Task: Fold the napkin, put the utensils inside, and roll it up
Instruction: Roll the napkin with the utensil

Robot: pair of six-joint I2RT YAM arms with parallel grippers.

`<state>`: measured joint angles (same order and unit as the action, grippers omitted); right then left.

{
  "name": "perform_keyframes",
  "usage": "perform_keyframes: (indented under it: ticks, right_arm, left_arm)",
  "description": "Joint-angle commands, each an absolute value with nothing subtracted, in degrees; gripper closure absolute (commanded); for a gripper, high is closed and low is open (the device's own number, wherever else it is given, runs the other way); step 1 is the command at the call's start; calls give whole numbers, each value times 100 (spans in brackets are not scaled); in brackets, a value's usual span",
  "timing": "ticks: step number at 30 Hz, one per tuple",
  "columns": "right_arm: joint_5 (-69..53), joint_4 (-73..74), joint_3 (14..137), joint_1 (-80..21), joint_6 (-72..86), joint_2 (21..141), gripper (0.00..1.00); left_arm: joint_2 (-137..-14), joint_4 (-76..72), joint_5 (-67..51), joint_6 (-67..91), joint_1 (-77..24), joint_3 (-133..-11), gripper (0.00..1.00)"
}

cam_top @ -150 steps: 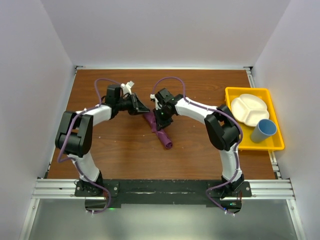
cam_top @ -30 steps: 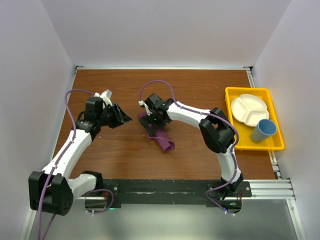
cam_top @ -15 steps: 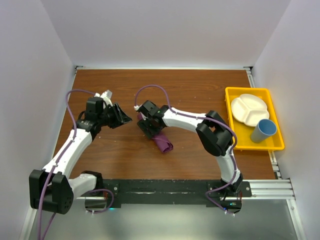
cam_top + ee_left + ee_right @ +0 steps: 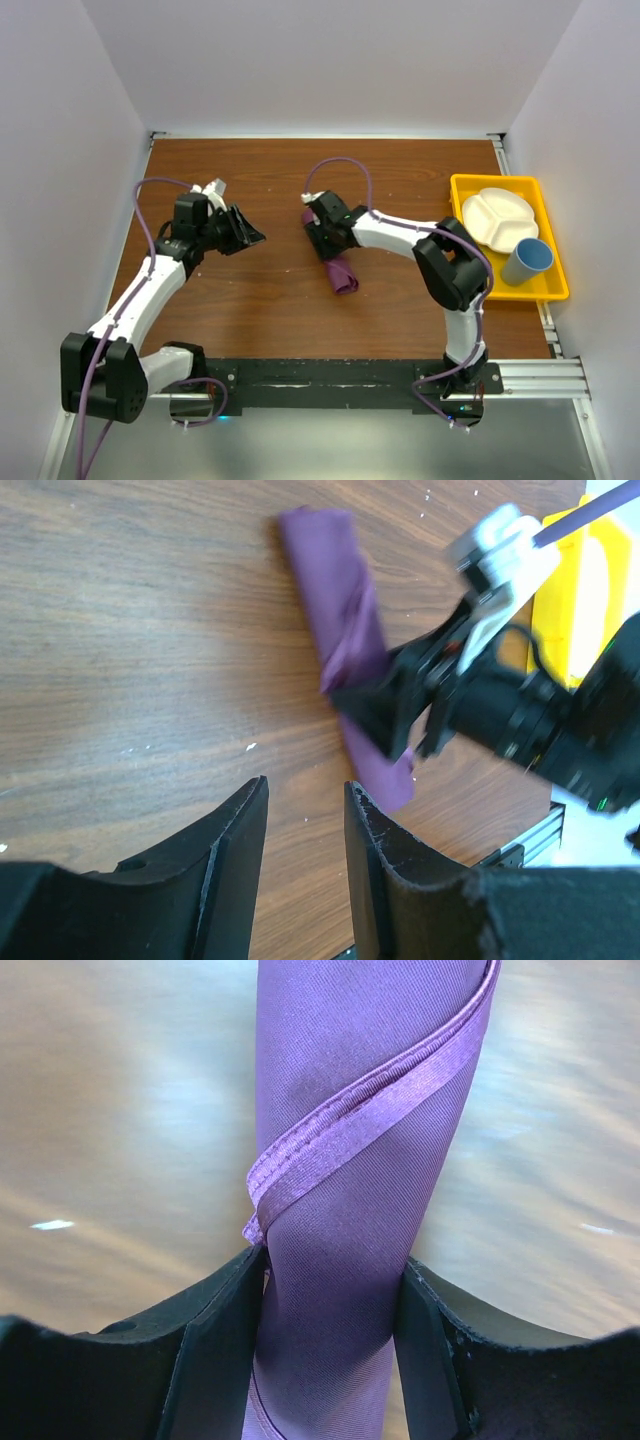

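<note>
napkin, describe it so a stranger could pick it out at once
On the brown table, look near the middle, left of the yellow tray. The napkin is a plum-purple cloth rolled into a tube, its middle between the right gripper's jaws. It is the only cloth; the other purple things are thin cables.

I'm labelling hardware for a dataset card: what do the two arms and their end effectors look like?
Both the left arm and right arm have white tubular links joined by chunky black joint housings. A purple cable loops along each. The left end effector and right end effector are black, with two broad matte fingers. No markings are readable.
</note>
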<state>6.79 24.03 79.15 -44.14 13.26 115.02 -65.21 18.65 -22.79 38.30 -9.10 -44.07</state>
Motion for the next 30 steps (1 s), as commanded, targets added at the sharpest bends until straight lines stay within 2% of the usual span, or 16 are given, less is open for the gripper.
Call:
perform_keyframes:
  ticks: [1,7,11,16,22,25,26,30]
  right_arm:
    - [1555,2751,7025,-3622,1003,11391,46]
    - [2143,2690,6417,-2620,669,10987,46]
    - [2417,2777,6451,-2085,422,10785,46]
    - [2453,2400,6003,-1837,63,10319,45]
    - [2180,2584,6336,-1837,53,10687,43]
    - [2145,2584,6451,-1846,70,10845,36]
    - [2136,2662,6486,-1837,96,10924,29]
    - [2074,2830,6758,-1846,184,10916,18]
  left_arm:
    - [-6618,1389,-2496,3814,-870,-4289,59]
    - [-6750,1327,-2645,3762,-870,-4289,59]
    - [-6785,1327,-2733,3700,-879,-4237,59]
    - [-6812,1266,-2856,3622,-879,-4192,59]
    - [-6812,1266,-2909,3489,-879,-4166,59]
    - [-6803,1239,-2944,3463,-870,-4114,59]
    - [-6794,1231,-2944,3454,-870,-4105,59]
    - [-6794,1187,-2971,3463,-870,-4043,59]
